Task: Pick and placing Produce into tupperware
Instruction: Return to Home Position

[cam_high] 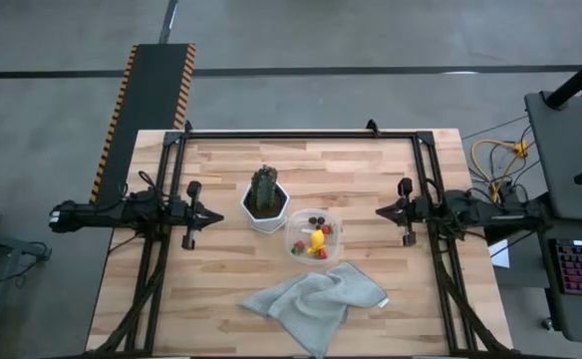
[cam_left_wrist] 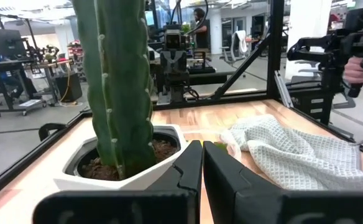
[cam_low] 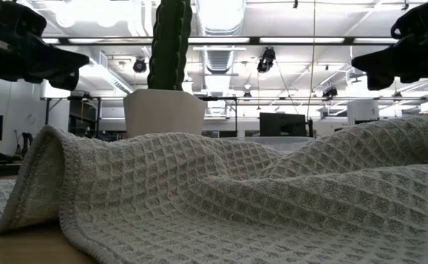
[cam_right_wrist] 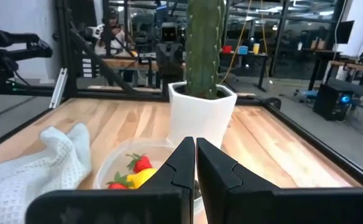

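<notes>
Found clear tub near centre of table, just beside white pot, on pot's right. Counted inside tub: red strawberries, a yellow piece, dark berries toward far wall. Noted pot filled with soil and an upright green cactus. Spotted crumpled grey cloth just in front of tub. Logged left claw pinched shut, empty, raised at table's left side, pointed at pot. Logged right claw likewise shut and empty, raised at right side, pointed toward tub, apart from it. Confirmed by right wrist view: strawberries and yellow piece lay in tub, pot directly behind.
</notes>
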Controlling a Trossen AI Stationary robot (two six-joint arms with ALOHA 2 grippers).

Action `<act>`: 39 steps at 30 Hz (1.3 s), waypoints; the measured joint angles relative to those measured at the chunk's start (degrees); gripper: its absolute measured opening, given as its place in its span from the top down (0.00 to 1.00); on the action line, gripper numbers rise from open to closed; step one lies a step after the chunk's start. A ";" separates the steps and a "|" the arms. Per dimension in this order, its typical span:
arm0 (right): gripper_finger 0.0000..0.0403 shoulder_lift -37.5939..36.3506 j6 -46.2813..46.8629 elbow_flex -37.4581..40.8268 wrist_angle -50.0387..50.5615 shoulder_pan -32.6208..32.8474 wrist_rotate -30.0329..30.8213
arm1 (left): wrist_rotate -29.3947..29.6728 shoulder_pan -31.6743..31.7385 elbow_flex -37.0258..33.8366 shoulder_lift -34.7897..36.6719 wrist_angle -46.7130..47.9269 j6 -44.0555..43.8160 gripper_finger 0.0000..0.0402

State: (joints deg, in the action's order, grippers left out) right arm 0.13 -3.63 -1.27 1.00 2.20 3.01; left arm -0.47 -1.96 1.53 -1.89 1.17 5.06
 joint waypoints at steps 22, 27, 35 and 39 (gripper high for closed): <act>0.98 0.01 -0.74 0.01 0.00 -0.75 0.04 | -0.37 -0.02 -0.03 -0.31 0.22 -0.17 1.00; 0.98 0.05 -0.88 0.01 0.00 -0.75 0.04 | -0.38 0.00 -0.03 -0.36 0.22 -0.17 1.00; 0.98 0.05 -0.86 0.01 0.00 -0.75 0.04 | -0.38 0.00 -0.03 -0.50 0.22 -0.17 1.00; 0.98 0.05 -0.86 0.01 0.00 -0.75 0.04 | -0.38 0.00 -0.03 -0.47 0.22 -0.17 1.00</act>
State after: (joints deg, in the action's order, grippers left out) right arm 0.19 -4.49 -1.26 1.00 1.45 3.05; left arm -0.84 -1.96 1.50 -2.36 1.39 4.89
